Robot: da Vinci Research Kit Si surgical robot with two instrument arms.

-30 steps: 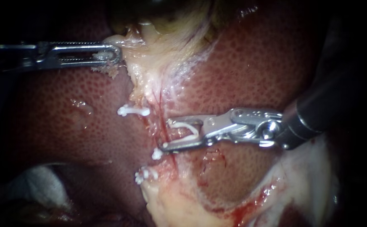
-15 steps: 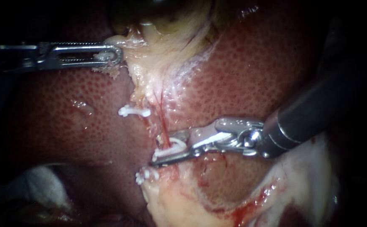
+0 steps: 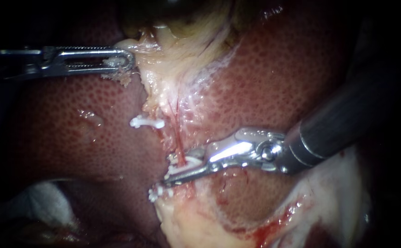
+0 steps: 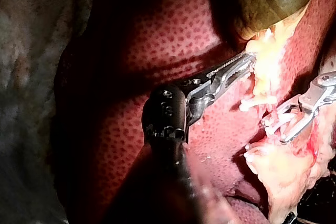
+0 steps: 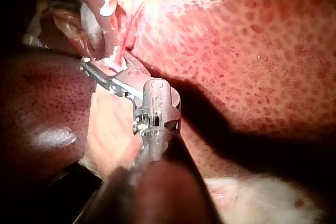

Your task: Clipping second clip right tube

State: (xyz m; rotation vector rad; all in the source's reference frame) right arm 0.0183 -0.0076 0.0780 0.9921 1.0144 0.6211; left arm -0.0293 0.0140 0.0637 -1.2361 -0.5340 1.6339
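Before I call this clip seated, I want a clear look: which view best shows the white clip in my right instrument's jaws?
The endoscope view: the clip lies side-on in the jaws of the right instrument, across the red tube. The left wrist view shows it smaller and farther off; the right wrist view hides most of it behind the jaws.

right instrument [image 3: 169, 169]: has travelled leftward and slightly down across the liver [image 3: 264, 82] over the last second, so its wrist joint is now nearer the red tube [image 3: 178, 140] and more of its shaft is in view. jaws: were spread wide just short of the tube, then straddled it, and have now narrowed to a thin gap across it. clip [image 3: 181, 165]: carried in as an open white v, now pressed nearly flat between both jaws, around the tube.
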